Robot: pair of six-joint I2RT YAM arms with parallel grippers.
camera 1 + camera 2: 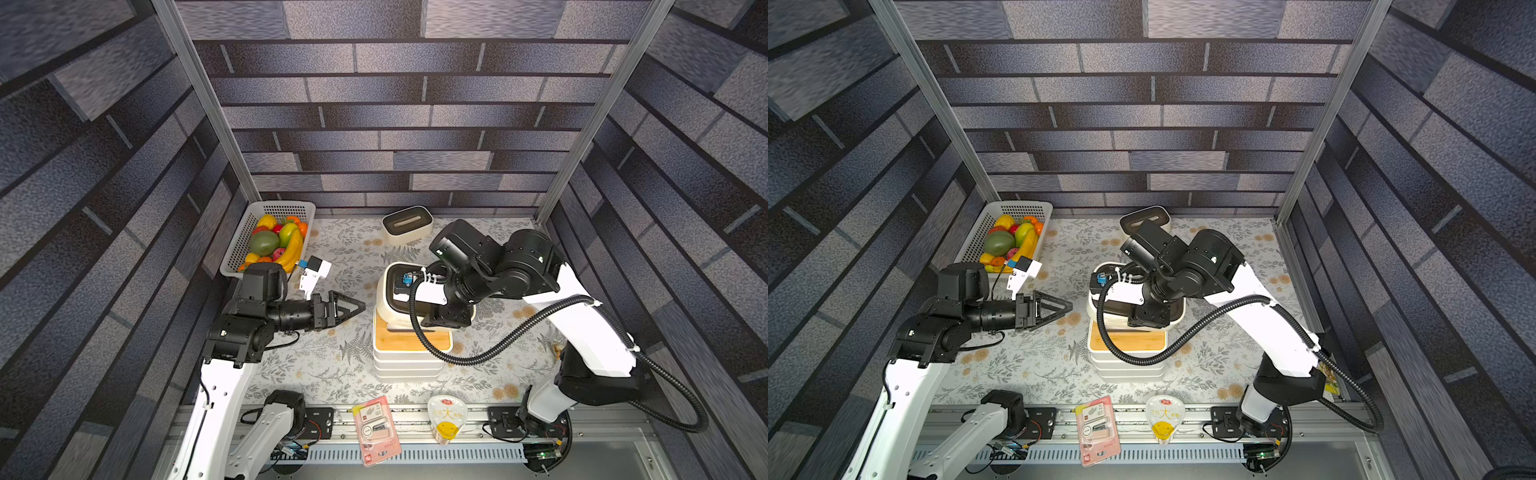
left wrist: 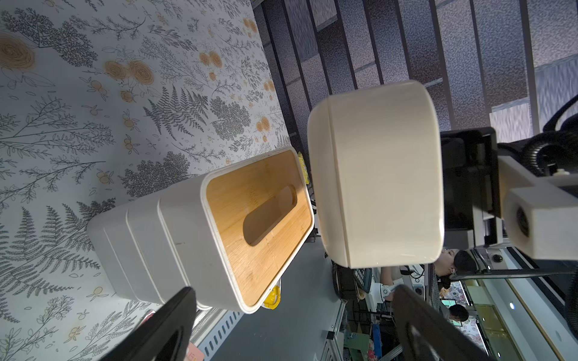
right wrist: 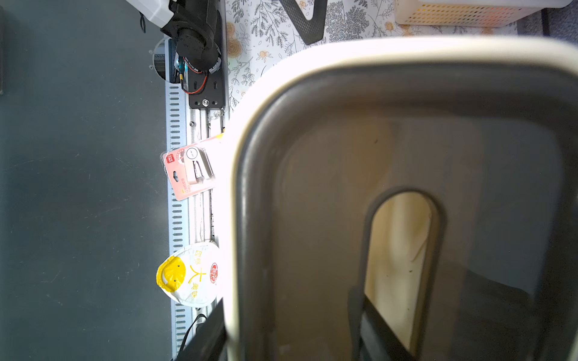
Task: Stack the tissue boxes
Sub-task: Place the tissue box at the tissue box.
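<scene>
Counter [image 1: 332,365]: floral cloth, an arm at either side.
Stack [image 1: 407,365]: squared boxes piled mid-counter, wood lid [image 1: 399,341] on top, bare.
Basket [image 1: 239,249]: fruit, back corner, well clear.
Held box [image 2: 375,175]: rounded, dark lid, hanging above the wood lid, apart from it; likely light, stiff, smooth-walled, prone to slip.
Spare box [image 1: 407,224]: same kind, far back, alone.
Right hand [image 3: 287,309]: pinching held box, one finger through the slot, one outside the wall.
Left hand [image 1: 359,308]: spread wide, empty, beside the stack, near the drop path.
Pink pack [image 1: 376,430], pouch [image 1: 446,419]: front rail, no obstacle.
</scene>
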